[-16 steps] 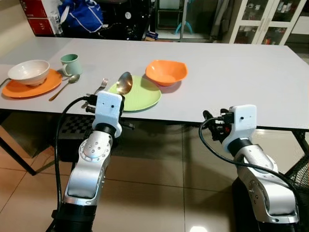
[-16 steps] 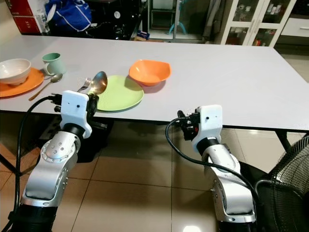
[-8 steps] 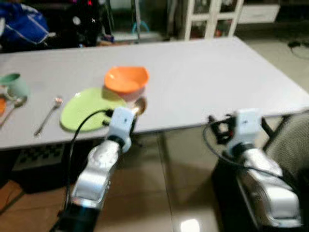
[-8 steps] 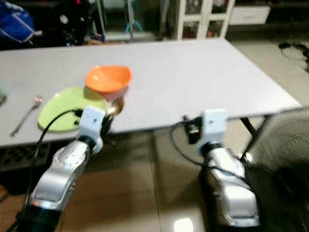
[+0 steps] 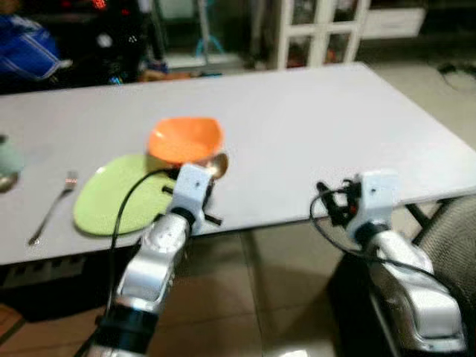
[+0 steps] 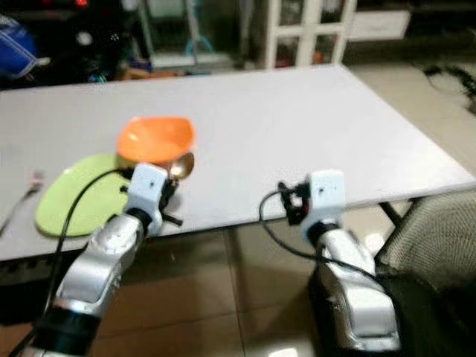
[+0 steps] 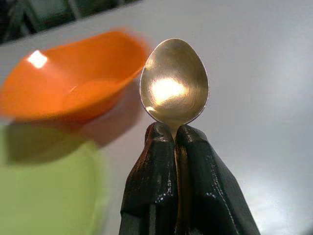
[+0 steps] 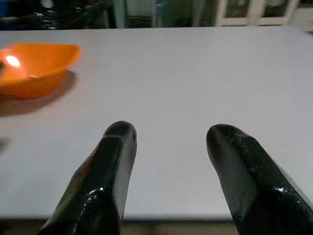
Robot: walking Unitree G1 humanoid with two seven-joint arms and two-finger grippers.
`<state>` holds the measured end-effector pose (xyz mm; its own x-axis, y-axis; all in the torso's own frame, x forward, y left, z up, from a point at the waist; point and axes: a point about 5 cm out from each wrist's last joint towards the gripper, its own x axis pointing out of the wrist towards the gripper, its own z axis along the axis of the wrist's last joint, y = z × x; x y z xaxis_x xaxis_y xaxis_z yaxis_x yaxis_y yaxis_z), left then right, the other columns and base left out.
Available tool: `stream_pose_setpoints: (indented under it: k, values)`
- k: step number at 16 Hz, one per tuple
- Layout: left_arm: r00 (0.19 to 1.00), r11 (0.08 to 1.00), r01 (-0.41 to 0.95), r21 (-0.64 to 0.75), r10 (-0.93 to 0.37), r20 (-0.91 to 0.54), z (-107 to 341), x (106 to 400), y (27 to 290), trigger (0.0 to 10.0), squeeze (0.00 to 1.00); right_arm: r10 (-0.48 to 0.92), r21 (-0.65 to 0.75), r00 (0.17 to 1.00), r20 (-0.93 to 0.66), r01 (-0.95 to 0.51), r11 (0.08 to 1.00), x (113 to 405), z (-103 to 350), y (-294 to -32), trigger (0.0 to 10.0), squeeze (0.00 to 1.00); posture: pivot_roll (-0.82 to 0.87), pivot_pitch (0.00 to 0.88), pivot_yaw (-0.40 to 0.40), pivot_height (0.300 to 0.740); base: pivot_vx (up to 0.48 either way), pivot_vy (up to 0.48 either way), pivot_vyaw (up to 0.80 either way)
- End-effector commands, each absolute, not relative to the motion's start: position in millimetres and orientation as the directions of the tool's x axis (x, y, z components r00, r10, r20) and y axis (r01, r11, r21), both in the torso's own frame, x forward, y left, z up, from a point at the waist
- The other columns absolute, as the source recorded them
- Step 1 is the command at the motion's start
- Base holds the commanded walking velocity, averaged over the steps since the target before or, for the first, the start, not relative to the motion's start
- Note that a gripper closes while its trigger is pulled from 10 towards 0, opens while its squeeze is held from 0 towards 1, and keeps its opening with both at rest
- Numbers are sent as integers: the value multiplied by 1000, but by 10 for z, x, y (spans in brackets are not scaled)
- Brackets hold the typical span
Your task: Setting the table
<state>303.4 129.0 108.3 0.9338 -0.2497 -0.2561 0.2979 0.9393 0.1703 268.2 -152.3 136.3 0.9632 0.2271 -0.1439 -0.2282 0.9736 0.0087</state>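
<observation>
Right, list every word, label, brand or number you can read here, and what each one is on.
No readable text anywhere.
Spoon in the left claw: bare metal, no marking.
Orange bowl, green plate, fork: plain.
White cabinet behind the table: too blurred to tell.

The table (image 5: 312, 119) is a plain pale grey, and on it sit an orange bowl (image 5: 185, 139) and a light green plate (image 5: 119, 195). The spoon (image 7: 174, 82) gleams a warm brassy gold (perhaps only the lamp's tint) between glossy black fingers (image 7: 151, 191). The fork (image 5: 52, 208) looks silvery, though blurred; both arms are silver with white wrist housings and black cables.
</observation>
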Motion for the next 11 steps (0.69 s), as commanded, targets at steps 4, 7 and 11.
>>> stream_pose_setpoints:
  k: [4,7,11]
  values:
    - [900,926,349,146,-288,-327,950,3067,1232,10000,0,243,-19,961,-135,-247,969,2691,1423,-1546,10000,0,-79,0,26,740,0,0,0]
    - [877,911,385,149,-311,-367,882,3106,1187,10000,0,314,-28,938,-149,-322,946,2664,1445,-1529,10000,0,-84,0,24,740,0,0,0]
    - [875,919,372,134,-299,-381,837,3264,1097,10000,0,538,-7,817,-208,-551,835,2539,1415,-1439,10000,0,-86,0,18,740,0,0,0]
